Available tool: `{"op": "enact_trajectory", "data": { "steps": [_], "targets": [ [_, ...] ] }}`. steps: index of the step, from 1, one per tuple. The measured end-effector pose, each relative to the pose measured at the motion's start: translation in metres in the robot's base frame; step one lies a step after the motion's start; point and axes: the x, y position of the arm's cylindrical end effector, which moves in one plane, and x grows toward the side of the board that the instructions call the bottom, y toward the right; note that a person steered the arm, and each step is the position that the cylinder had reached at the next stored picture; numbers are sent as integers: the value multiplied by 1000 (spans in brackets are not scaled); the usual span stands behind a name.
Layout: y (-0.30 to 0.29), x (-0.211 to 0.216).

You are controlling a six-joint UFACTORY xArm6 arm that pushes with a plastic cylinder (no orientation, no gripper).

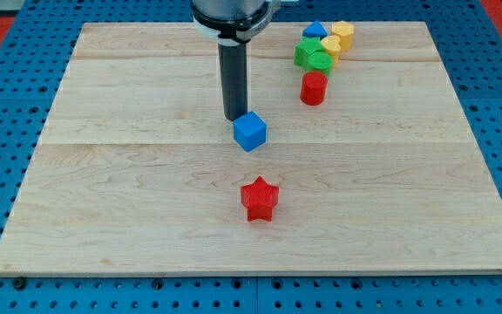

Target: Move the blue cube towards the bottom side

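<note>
Blue cube, likely light, rigid and slippery on the wooden desk, sits above the red star, my tip touching its top-left face; no pincer exists.

Board: pale wood, faint grain bands. Surrounding pegboard: blue, dotted with holes. Rod: dark, tip black. Cube was blue; star and cylinder red; far cluster showed green, yellow, blue.

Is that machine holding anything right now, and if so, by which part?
Nothing is held. My tip only pushes; it stands just above and left of the blue cube in the view.
</note>
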Motion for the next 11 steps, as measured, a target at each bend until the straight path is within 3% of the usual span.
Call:
{"op": "enact_trajectory", "data": {
  "steps": [4,7,11],
  "targets": [
    [56,0],
    [-24,7],
    [-8,32]
  ]
}}
